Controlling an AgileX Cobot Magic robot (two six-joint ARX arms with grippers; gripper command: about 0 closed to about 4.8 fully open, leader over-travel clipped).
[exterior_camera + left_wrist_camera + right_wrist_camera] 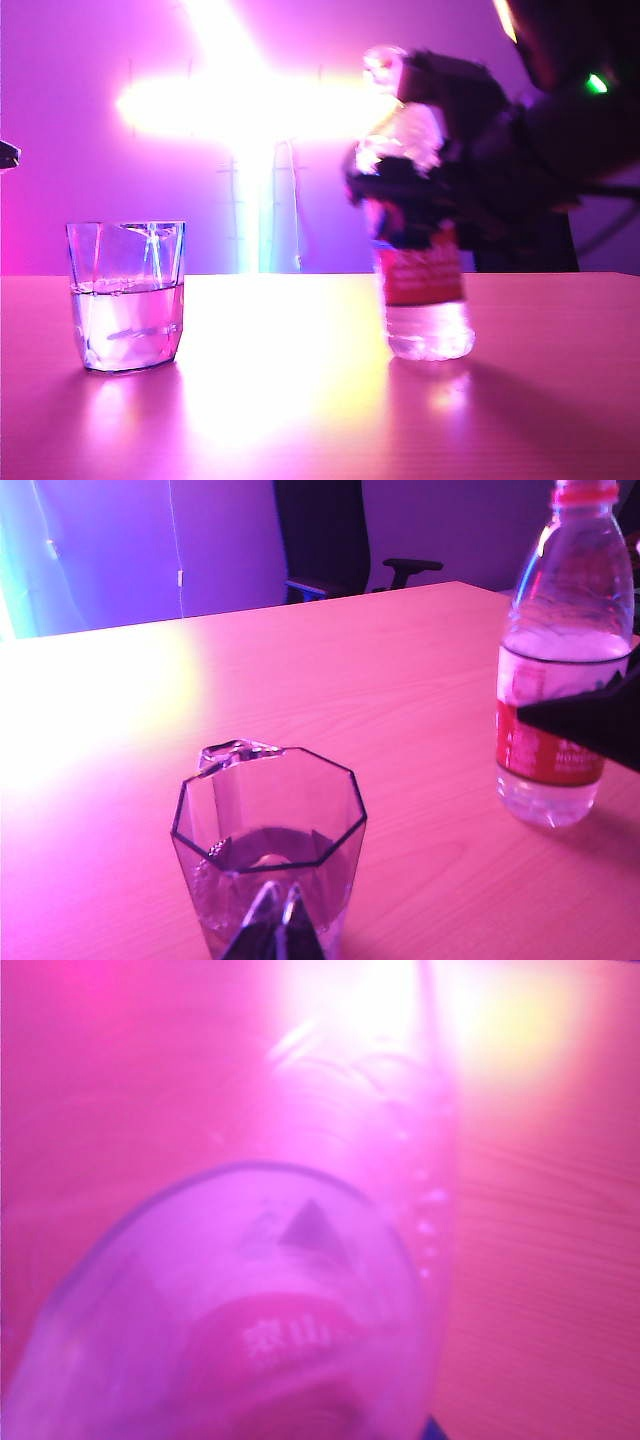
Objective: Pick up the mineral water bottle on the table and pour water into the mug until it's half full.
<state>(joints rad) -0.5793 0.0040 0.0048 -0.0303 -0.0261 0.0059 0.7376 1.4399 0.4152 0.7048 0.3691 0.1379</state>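
Clear plastic, the mineral water bottle [425,300] is tilted and still moving, the right pincer [420,200] clamped round its upper body. The half-filled mug [127,295] sits well apart, directly before the left pincer [275,925], whose tips nearly meet.

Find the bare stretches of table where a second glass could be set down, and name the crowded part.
Free: the table between the mug and the mineral water bottle, and its near edge. Crowded: around the bottle, where the right pincer clasps it. The left pincer hangs to the left of the mug.
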